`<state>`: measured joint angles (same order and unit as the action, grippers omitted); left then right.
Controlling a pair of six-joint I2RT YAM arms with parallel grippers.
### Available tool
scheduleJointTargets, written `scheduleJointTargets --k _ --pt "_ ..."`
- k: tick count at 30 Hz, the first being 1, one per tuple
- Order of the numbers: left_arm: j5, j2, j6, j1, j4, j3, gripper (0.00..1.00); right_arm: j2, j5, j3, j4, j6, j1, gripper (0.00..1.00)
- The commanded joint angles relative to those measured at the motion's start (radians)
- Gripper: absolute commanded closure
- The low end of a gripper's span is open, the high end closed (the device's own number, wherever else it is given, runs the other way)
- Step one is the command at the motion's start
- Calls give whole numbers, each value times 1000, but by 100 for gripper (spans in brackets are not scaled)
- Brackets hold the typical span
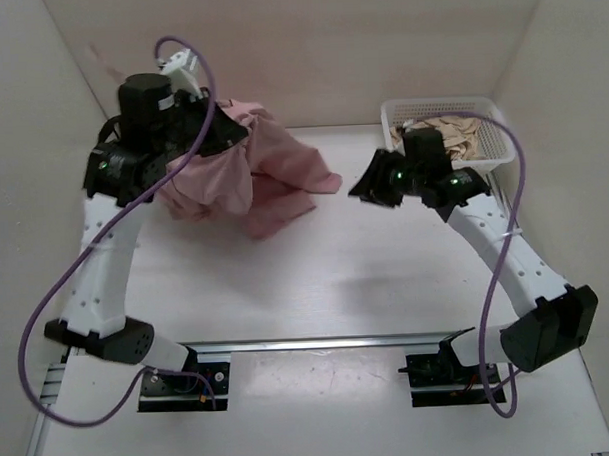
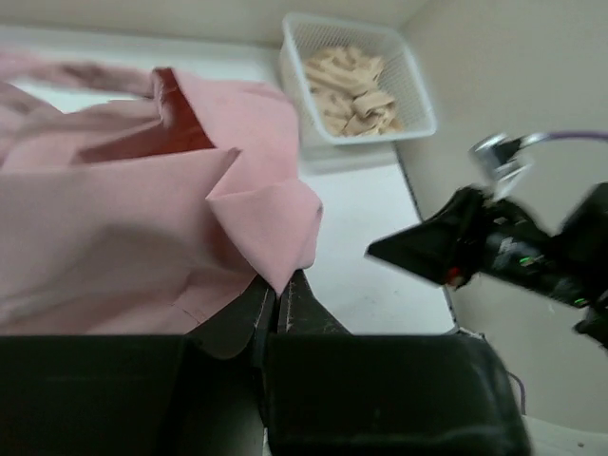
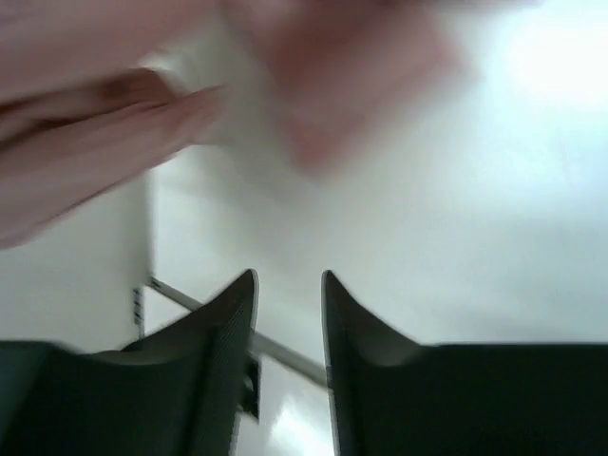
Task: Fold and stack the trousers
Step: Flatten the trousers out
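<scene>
Trousers hang in a crumpled pink bunch at the upper left of the top view. The left arm lifts their left side, while the lower folds trail onto the tabletop toward the centre. The cloth looks thin, light and very limp, wrinkling and doubling over itself, so it will likely sag and slide rather than keep any shape; nothing about it seems fragile. A good hold would be on an edge or corner such as the waistband or a cuff, with both arms pulling apart to spread it flat, though I cannot make out waistband or cuffs in this heap. The left gripper is closed tight, its fingers pressed together on a folded corner of the pink fabric that shows just above their tips in the left wrist view. The right gripper stands partly open, with a narrow gap between its fingers and nothing in it. It hovers above the bare tabletop, right of the centre of the top view, near the right-hand tip of the trousers but apart from it; the fabric is a pink blur in the upper left of its own view. Behind it, in the upper right corner, a white basket holds beige cloth.
</scene>
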<state>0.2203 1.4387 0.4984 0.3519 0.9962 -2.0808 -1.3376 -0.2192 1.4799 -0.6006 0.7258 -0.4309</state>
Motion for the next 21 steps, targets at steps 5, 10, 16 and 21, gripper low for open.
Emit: scheduleJointTargets --k 5,10,16,21 --pt "-3 257 38 156 22 -183 90 192 90 -300 -90 -9 66 46" --pt "125 449 98 206 22 -525 90 337 124 -357 -171 -9 165 46" --pt "234 435 170 197 -59 -612 90 434 78 -291 -234 -31 287 21" --pt "118 144 120 225 -59 -182 90 422 164 -193 -303 -94 299 10"
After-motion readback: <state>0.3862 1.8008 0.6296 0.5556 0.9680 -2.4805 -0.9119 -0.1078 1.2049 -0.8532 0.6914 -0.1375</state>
